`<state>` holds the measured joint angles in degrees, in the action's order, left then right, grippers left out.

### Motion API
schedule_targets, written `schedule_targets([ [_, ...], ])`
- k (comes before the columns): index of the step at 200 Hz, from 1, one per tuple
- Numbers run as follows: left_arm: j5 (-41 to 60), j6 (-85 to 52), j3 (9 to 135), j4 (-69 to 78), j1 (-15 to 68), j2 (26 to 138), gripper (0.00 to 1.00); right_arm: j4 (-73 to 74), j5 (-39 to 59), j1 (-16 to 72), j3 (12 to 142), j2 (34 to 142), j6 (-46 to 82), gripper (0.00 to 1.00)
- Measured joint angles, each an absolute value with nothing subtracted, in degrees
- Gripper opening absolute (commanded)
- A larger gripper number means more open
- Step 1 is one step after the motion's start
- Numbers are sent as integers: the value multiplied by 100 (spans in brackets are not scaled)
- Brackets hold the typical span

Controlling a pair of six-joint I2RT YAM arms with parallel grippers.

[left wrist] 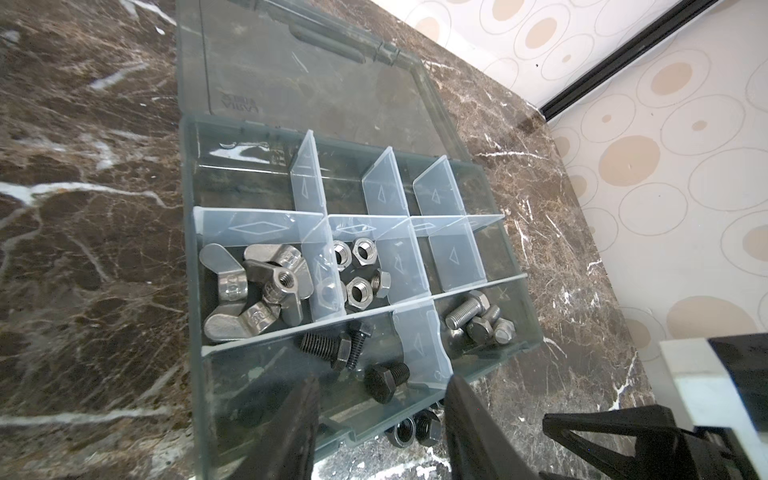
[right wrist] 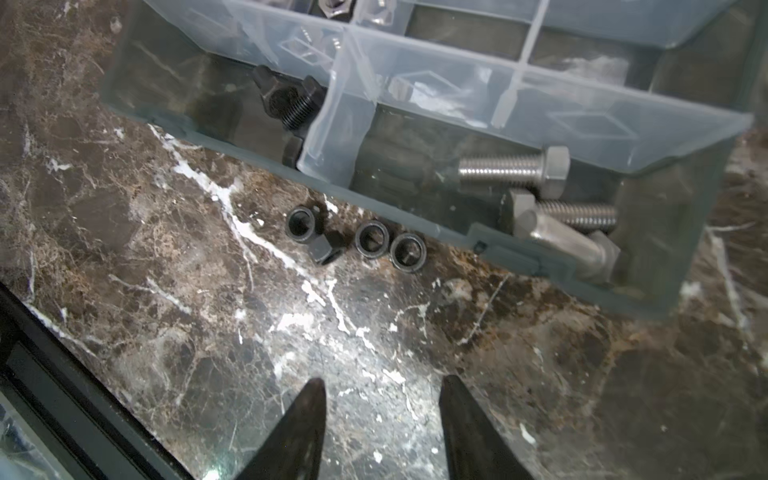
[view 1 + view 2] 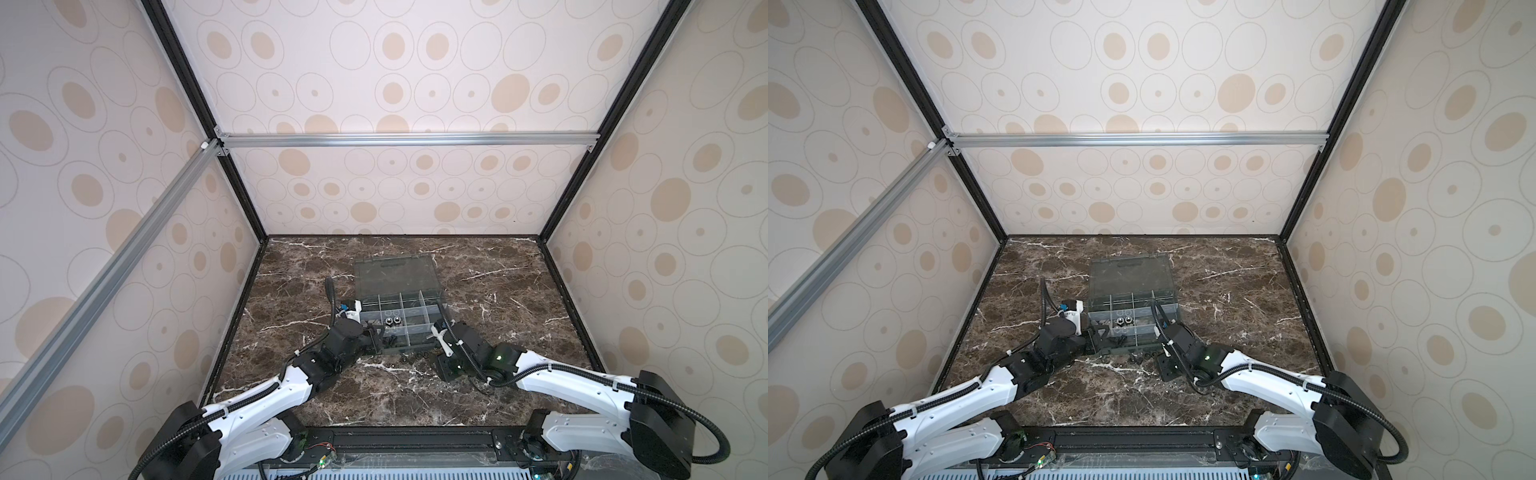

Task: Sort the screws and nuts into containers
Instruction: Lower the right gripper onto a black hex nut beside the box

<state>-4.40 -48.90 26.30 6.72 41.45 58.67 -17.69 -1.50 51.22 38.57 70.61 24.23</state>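
The translucent grey organizer box (image 3: 441, 308) lies open on the marble, its containers (image 1: 451, 253) split by clear dividers. Silver nuts (image 1: 359, 270), wing nuts (image 1: 257, 291), black screws (image 1: 336, 345) and silver screws (image 1: 478, 318) lie in separate compartments. Several black nuts (image 2: 372, 239) sit loose on the table against the box's near wall. My left gripper (image 1: 382, 378) hangs open over the compartment with the black screws, holding nothing. My right gripper (image 2: 383, 379) is open above bare marble, a short way from the black nuts, with nothing between its fingers.
The clear hinged lid (image 3: 395, 274) lies flat behind the box. Patterned walls with black frame posts (image 3: 552, 224) enclose the table on three sides. A black rail (image 2: 62, 395) runs along the near table edge by the right gripper.
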Motion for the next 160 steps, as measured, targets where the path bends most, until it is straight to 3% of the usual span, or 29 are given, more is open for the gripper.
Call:
schedule_targets([
  [160,-1048,-5448,1702,102,4141,3872,49,-1789,224,5461,5568,9382,1240,48],
])
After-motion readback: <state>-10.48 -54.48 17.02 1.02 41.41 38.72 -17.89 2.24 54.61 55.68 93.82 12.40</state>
